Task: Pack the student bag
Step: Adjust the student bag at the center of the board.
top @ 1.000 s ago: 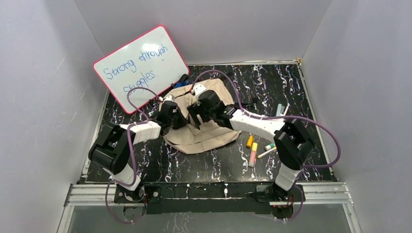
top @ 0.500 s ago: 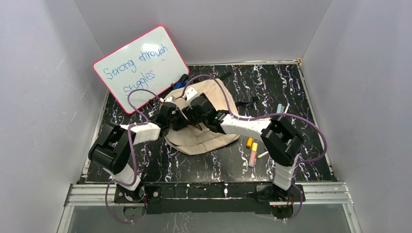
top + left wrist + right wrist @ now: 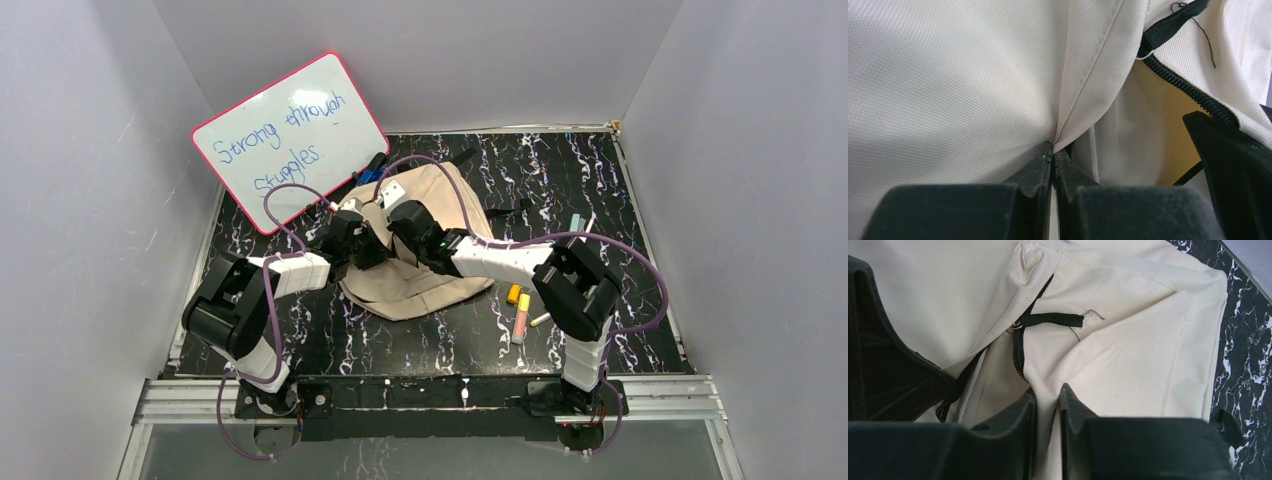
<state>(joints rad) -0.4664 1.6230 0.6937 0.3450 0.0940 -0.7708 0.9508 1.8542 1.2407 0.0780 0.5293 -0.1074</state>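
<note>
The beige student bag (image 3: 415,275) lies flat in the middle of the black marbled table. Both grippers meet over its upper part. My left gripper (image 3: 372,243) is shut on a fold of the bag's fabric (image 3: 1068,115) beside the open zipper (image 3: 1188,90). Across the zipper opening, my right gripper (image 3: 398,228) pinches a ridge of the bag's cloth (image 3: 1047,400) between its fingers, just below the zipper's end (image 3: 1018,352) and a black pull tab (image 3: 1055,319). In the left wrist view the right gripper's black body shows on the far side of the opening.
A pink-framed whiteboard (image 3: 290,140) with blue writing leans at the back left. Blue and black items (image 3: 372,168) lie behind the bag. Highlighters and pens (image 3: 520,305) are scattered to the bag's right. Grey walls enclose the table on three sides.
My right arm shifted a little over the bag, and its jaws closed from wide open onto a ridge of bag cloth. The left gripper stayed shut where it was.
</note>
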